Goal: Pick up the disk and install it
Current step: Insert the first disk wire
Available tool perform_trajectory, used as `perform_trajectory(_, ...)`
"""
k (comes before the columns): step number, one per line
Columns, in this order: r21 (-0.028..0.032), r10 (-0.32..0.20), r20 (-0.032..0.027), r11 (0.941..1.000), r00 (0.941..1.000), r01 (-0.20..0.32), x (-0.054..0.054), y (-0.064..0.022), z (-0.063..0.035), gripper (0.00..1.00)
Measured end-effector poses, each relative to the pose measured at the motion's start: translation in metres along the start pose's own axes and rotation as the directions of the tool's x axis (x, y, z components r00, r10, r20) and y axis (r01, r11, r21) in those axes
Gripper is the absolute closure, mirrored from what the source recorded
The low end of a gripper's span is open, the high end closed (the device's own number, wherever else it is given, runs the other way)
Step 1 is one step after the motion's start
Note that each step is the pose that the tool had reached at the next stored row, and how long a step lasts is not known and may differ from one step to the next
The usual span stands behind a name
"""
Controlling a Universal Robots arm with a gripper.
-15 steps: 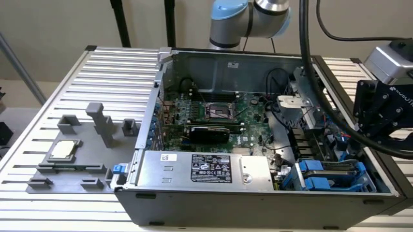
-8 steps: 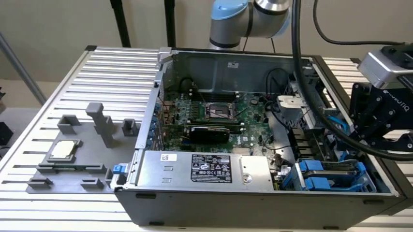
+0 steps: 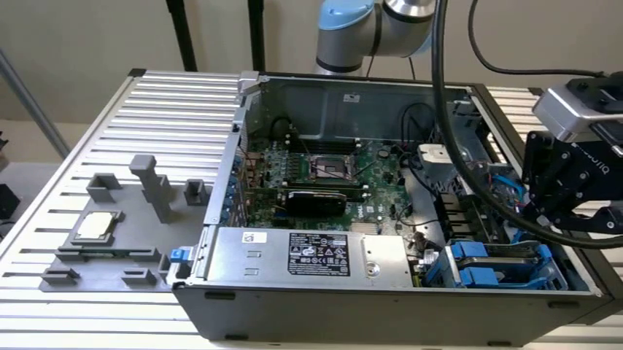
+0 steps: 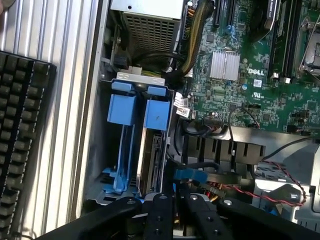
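The disk (image 4: 151, 160) stands on edge in the drive cage (image 4: 100, 150) of the open computer case, silver-grey in a bright blue carrier (image 4: 158, 115). An identical blue carrier (image 4: 122, 107) sits beside it in the neighbouring slot. In the exterior view the disk's carrier (image 3: 470, 250) is at the case's near right corner. My black gripper (image 3: 584, 219) hangs above and to the exterior view's right of that cage. In the wrist view my gripper (image 4: 176, 215) is shut, its fingers (image 4: 160, 220) close together with nothing between them, just off the disk's end.
A grey power-supply box (image 3: 311, 251) lies along the case's front. The green motherboard (image 3: 322, 171) fills the middle. Black and blue cables (image 4: 190, 175) run beside the cage. A keyboard (image 4: 20, 135) lies outside the case. A grey fixture with a small square chip (image 3: 95, 226) sits at the exterior view's left.
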State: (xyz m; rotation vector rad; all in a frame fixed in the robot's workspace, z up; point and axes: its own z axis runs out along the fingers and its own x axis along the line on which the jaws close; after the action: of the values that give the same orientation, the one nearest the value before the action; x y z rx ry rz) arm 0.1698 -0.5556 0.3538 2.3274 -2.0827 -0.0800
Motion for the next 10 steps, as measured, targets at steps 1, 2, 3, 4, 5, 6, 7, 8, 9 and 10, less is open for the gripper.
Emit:
perform_trajectory(1, 0.0, 0.0, -0.0001, 1.0, 1.0, 0.0, -0.0006, -0.0001, 0.0008, 1.0)
perform_trajectory(2, 0.0, 0.0, 0.0, 1.0, 1.0, 0.0, -0.0016, -0.0002, 0.0013, 1.0)
perform_trajectory(3, 0.0, 0.0, 0.0, 1.0, 1.0, 0.0, -0.0025, -0.0003, 0.0015, 1.0)
perform_trajectory(4, 0.0, 0.0, 0.0, 1.0, 1.0, 0.0, -0.0034, -0.0004, 0.0016, 1.0)
perform_trajectory(5, 0.0, 0.0, 0.0, 1.0, 1.0, 0.0, -0.004, -0.0004, 0.0016, 1.0)
perform_trajectory(6, 0.0, 0.0, 0.0, 1.0, 1.0, 0.0, -0.0044, 0.0, 0.0017, 1.0)
perform_trajectory(7, 0.0, 0.0, 0.0, 1.0, 1.0, 0.0, -0.0049, 0.0005, 0.0017, 1.0)
perform_trajectory(8, 0.0001, 0.0, -0.0001, 1.0, 1.0, 0.0, -0.0054, 0.0013, 0.0018, 0.0)
perform_trajectory(9, 0.0, 0.0, -0.0001, 1.0, 1.0, 0.0, -0.006, 0.0022, 0.0018, 0.0)
perform_trajectory(10, 0.0, 0.0, -0.0001, 1.0, 1.0, 0.0, -0.0066, 0.0035, 0.0019, 0.0)
